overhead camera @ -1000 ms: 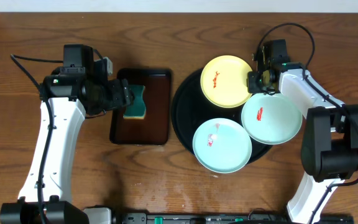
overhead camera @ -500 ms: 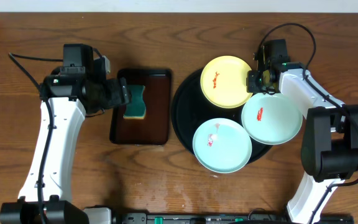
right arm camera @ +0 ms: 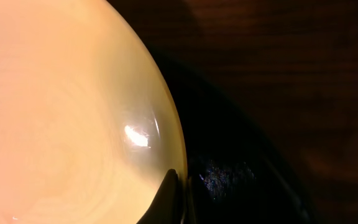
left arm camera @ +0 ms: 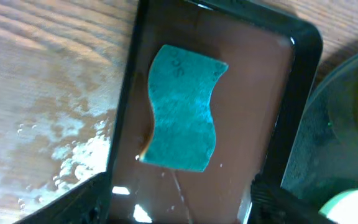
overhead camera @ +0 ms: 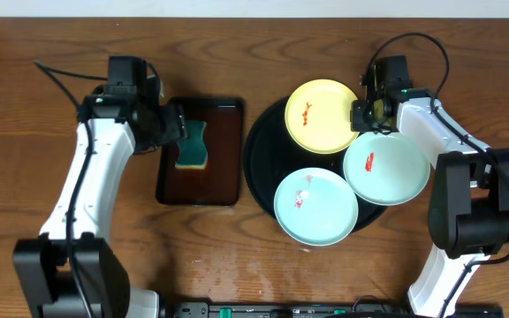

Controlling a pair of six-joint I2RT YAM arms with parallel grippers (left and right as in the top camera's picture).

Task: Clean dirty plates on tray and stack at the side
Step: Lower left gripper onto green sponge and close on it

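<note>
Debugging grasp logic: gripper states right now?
Left gripper: open, empty, above the teal wavy sponge.
Right gripper: closed on the pale yellow round plate, at its rim.

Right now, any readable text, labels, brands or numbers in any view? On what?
"sc…": faint mark near the top edge of the teal sponge, left wrist view; the rest is too blurred to read.
No other text shows in any view.
</note>
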